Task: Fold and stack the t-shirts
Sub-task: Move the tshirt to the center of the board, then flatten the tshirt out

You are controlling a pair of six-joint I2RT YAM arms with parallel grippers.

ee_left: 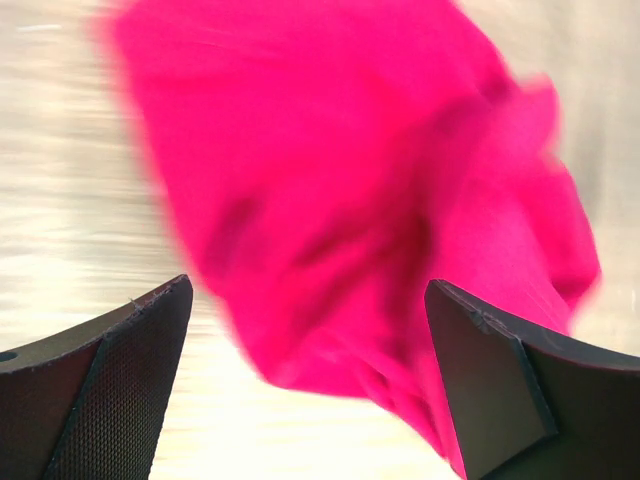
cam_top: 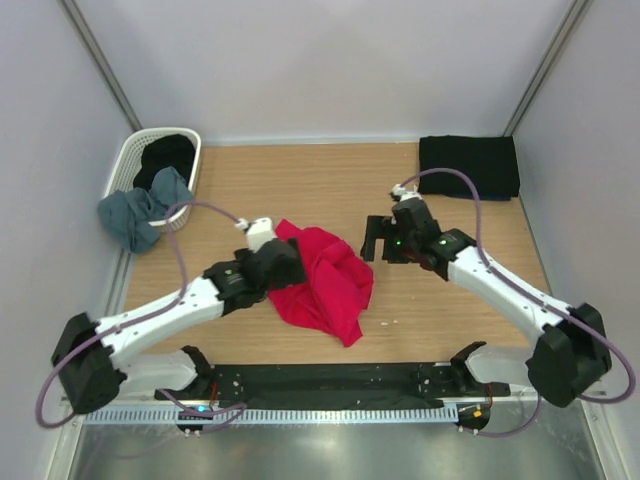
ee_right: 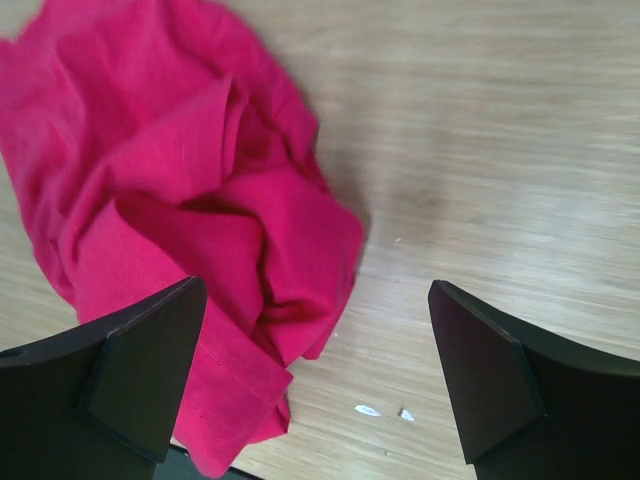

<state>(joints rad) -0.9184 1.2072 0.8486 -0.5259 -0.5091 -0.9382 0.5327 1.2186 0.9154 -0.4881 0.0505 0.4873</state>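
Crimson t-shirt (cam_top: pixel 325 285) lies crumpled at middle of bench (cam_top: pixel 430 320), long axis running upper left to lower right in top view. Left jaws wide, gripping nothing, directly over its upper-left end. Right jaws wide, empty, just off its upper-right edge. Left jaws nearer.

A robot lab cell: white panels (cam_top: pixel 330 60) enclose a wooden table (cam_top: pixel 330 180).

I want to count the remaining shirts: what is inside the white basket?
A black t-shirt lies inside the white basket; a grey-blue t-shirt spills over its near rim. Anything under the black cloth is covered and cannot be seen.
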